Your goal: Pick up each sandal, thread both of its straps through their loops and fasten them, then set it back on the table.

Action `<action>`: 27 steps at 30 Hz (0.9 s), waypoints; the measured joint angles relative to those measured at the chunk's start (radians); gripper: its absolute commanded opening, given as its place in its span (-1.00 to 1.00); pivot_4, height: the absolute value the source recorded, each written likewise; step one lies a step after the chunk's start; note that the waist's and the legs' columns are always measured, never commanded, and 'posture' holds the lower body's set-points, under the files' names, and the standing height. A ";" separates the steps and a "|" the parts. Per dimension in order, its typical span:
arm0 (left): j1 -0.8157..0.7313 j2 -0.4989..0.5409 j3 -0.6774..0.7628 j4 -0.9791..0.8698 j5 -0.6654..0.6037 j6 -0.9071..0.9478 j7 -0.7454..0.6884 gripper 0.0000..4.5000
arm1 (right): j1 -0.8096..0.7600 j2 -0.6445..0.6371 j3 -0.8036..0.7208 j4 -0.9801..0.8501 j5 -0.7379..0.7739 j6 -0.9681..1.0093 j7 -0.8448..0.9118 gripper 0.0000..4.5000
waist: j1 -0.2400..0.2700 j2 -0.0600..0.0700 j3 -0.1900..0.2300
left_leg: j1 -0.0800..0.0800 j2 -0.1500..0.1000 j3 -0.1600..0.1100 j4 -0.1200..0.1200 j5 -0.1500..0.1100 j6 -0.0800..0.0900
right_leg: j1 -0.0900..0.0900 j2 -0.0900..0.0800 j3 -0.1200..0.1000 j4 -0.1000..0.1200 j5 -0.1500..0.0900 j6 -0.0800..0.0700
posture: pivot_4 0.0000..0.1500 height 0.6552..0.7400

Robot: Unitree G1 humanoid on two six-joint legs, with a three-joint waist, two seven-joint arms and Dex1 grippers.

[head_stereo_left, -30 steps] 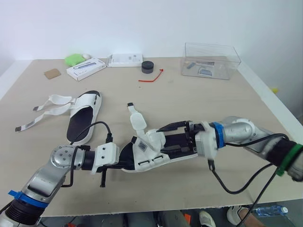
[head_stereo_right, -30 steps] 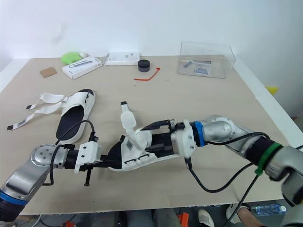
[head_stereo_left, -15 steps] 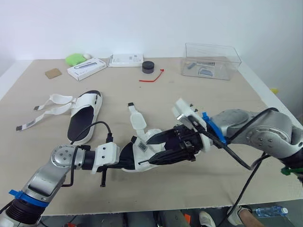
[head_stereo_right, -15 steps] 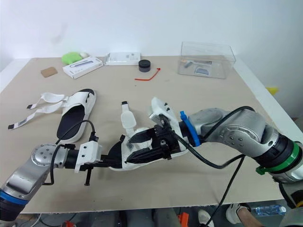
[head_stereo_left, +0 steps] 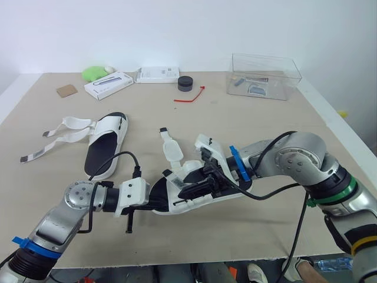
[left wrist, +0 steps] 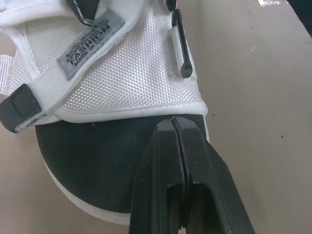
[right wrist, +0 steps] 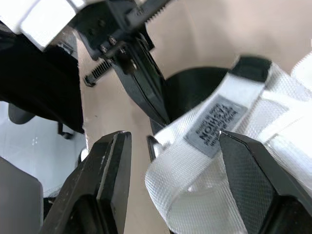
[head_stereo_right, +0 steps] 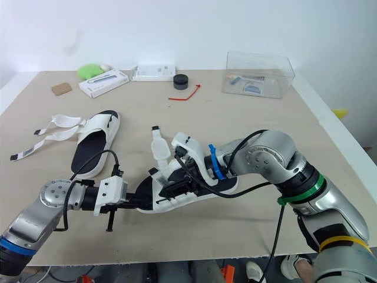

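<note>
Sandal (left wrist: 126, 68): upper = white mesh cloth, rough weave, w/ grey woven label (left wrist: 90, 44); footbed (left wrist: 87, 156) black, matt, fine-textured; strap-end tab (left wrist: 19, 109) black, matt. Left gripper (left wrist: 173, 122): 2 fingers (left wrist: 156, 170), black smooth plastic, slight sheen. Table (head_stereo_left: 253, 127) under sandal: tan, matt, smooth. Box (head_stereo_left: 264, 75) beyond sandal: clear glossy plastic.

The two head views look forward and down across the table (head_stereo_left: 277, 127) from its near edge, well back from the nearer sandal (head_stereo_left: 194, 191), and share the whole tabletop. Both wrist views sit close against that sandal, from opposite ends, sharing its labelled strap (right wrist: 214, 126).
</note>
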 measured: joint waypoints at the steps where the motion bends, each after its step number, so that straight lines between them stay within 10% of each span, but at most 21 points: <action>1: 0.001 0.000 0.000 0.000 0.000 0.000 0.000 -1.00 | 0.000 0.008 -0.010 0.005 -0.010 0.016 0.003 0.38 | 0.000 0.000 0.000 | 0.000 0.000 0.000 0.000 0.000 0.000 | 0.000 0.000 0.000 0.000 0.000 0.000 | 1.00 1.00; 18: 0.003 -0.006 0.000 0.000 0.004 -0.001 0.006 -1.00 | 0.026 0.126 -0.114 0.028 -0.162 0.172 0.066 0.38 | -0.001 0.000 0.000 | 0.000 -0.001 -0.005 0.001 0.000 0.000 | 0.001 0.001 -0.001 0.000 0.000 0.001 | 1.00 1.00; 27: 0.002 -0.007 0.000 0.000 0.004 0.001 0.005 -1.00 | 0.026 0.168 -0.162 0.061 -0.193 0.230 0.087 -0.99 | -0.001 0.000 0.000 | -0.001 -0.001 -0.006 0.000 0.000 0.000 | 0.001 0.001 -0.002 -0.001 0.000 0.001 | 1.00 1.00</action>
